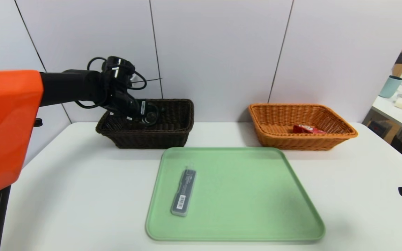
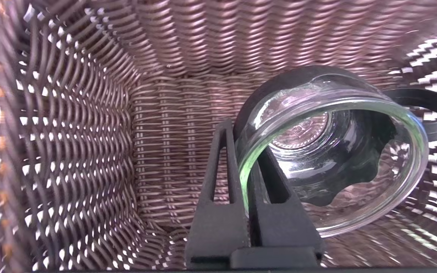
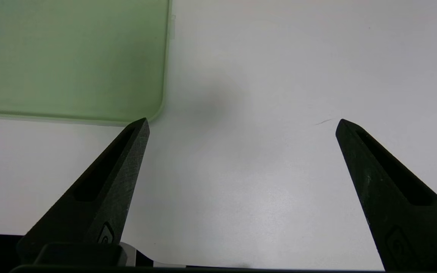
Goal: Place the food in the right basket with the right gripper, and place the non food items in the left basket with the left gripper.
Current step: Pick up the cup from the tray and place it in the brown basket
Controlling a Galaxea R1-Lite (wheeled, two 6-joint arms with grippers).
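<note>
Left wrist view: left gripper (image 2: 247, 151) pinches a glass cup's (image 2: 332, 151) rim inside the dark basket (image 2: 70, 125); embossed base lettering seems unreadable. Right gripper (image 3: 241, 125) spread.

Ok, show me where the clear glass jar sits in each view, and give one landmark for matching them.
Head view: the clear glass jar is inside the dark brown wicker basket, at the left pincer.
Left wrist view: jar on its side, rim between the pincer's fingers.
Right wrist view: not in it.
Shared landmark: the dark basket weave, in head and left wrist views.
</note>
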